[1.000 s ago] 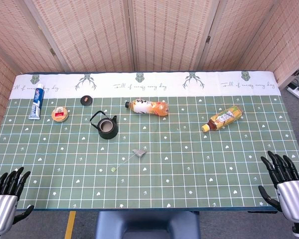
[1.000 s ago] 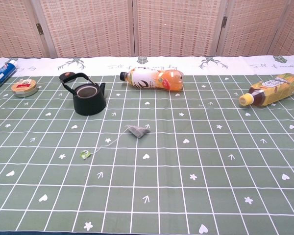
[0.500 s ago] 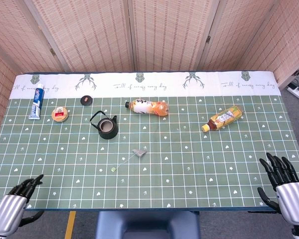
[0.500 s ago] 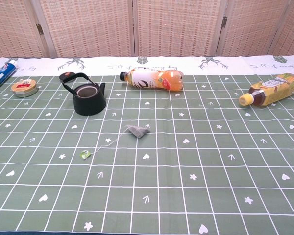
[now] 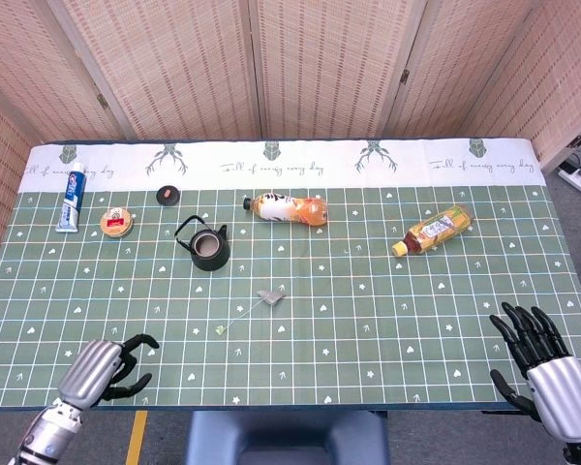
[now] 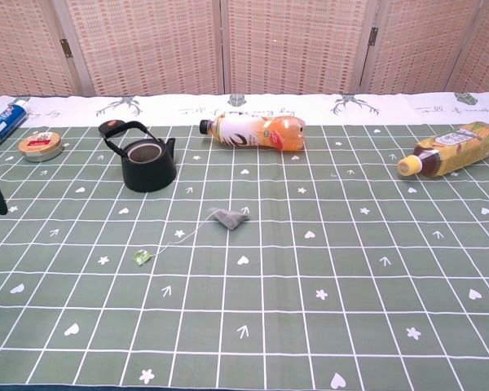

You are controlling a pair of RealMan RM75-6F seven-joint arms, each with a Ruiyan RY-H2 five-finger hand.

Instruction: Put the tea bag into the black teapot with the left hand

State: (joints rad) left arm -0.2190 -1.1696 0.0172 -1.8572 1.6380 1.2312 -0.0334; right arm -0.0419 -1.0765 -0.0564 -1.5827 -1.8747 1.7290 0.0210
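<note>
We see the left hand (image 5: 102, 366) over the table's near-left corner, fingers loosely curled and apart, holding nothing; only a dark fingertip shows at the chest view's left edge. Right hand (image 5: 547, 373) at the near-right corner, fingers spread, empty. The tea bag (image 5: 269, 295) lies mid-table, its string running toward the near edge to a green tag (image 5: 220, 330). The black teapot (image 5: 208, 248) stands lidless toward the far left; its lid (image 5: 168, 195) sits apart, nearer the far edge. Cloth (image 5: 271, 170) border reads "Fall of every day", roughly. Toothpaste tube (image 5: 72, 199) and round tin (image 5: 116, 222) at far left, labels unreadable. Orange bottle (image 5: 286, 208) and yellow bottle (image 5: 431, 231) lie on their sides, labels too small to read.
</note>
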